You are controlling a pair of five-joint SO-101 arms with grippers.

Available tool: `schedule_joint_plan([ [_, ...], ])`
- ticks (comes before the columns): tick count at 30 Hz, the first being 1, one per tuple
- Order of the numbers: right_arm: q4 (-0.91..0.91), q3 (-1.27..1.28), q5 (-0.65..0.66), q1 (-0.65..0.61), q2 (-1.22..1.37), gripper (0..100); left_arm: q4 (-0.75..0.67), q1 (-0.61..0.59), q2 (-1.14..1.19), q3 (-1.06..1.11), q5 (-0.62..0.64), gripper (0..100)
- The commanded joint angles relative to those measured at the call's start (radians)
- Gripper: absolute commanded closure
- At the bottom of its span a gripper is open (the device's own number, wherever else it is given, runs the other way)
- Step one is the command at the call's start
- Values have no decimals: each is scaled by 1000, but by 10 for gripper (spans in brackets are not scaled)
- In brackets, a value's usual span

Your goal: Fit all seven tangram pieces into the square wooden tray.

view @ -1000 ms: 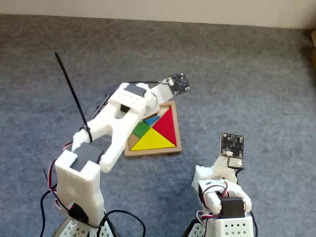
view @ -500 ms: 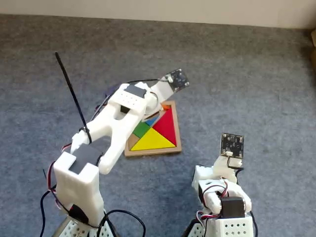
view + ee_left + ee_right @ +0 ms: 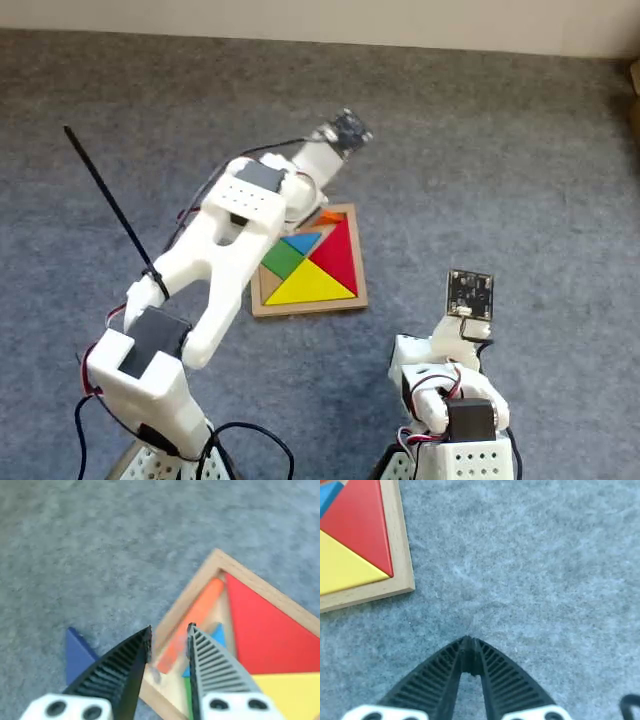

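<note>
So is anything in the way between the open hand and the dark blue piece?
Nothing visible. The dark blue piece lies on bare carpet beside the left hand, outside the wooden tray.

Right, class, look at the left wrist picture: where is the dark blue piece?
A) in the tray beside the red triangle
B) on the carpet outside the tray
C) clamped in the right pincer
B: the dark blue piece lies flat on the grey carpet, outside the rim of the wooden tray.

One tray [image 3: 310, 303]; six tangram pieces: red [image 3: 340, 255], yellow [image 3: 308, 287], green [image 3: 283, 260], blue [image 3: 302, 242], orange [image 3: 330, 217], navy [image 3: 77, 652]; two hands: left [image 3: 169, 627], right [image 3: 470, 640].
</note>
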Motion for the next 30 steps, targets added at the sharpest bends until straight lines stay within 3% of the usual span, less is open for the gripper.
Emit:
schedule_joint_plan([
  [1, 10, 120, -6, 10, -19, 993, -71, -47, -44, -18, 43, 870],
  [10, 10, 120, -6, 10, -19, 993, -135, -21, 67, 5, 46, 870],
  [14, 10, 120, -6, 8, -19, 993, -72, 21, 67, 7, -34, 870],
  [18, 10, 120, -6, 8, -19, 993, -32, 36, 64, 4, -31, 871],
  [30, 10, 120, -6, 8, -19, 993, -34, 35, -114, 143, -34, 871],
])
